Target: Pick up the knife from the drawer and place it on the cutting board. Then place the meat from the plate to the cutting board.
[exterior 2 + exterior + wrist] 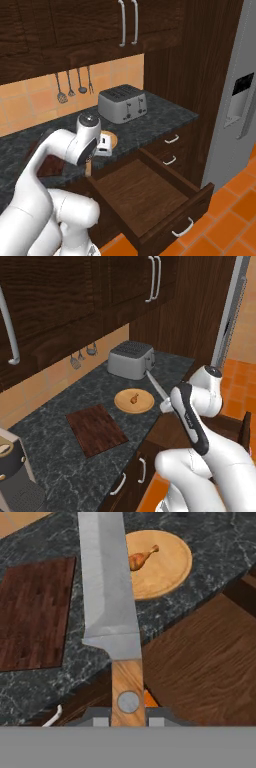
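The gripper [128, 717] is clenched on the tan handle of the knife [107, 587], and the grey blade runs out ahead of it, over the front edge of the dark stone counter [55, 456]. In the left base view the blade [156, 387] slants up and away from the hand, its tip just before the toaster [131, 359] and beyond the far right rim of the plate [145, 404].

The plate lies flat on the counter with the meat [134, 398] resting on it — a small drumstick near the plate's centre. To the left of the plate, apart from it, lies the cutting board [96, 429], bare on top. In the hand view the blade crosses between board [32, 612] and plate [172, 569], overlapping the plate's left edge.

The drawer [150, 200] stands pulled well out below the counter — its wooden floor is bare in the right base view, and its curved silver handle [183, 229] sits on the front panel. Utensils [72, 85] hang on the tiled wall behind the toaster.
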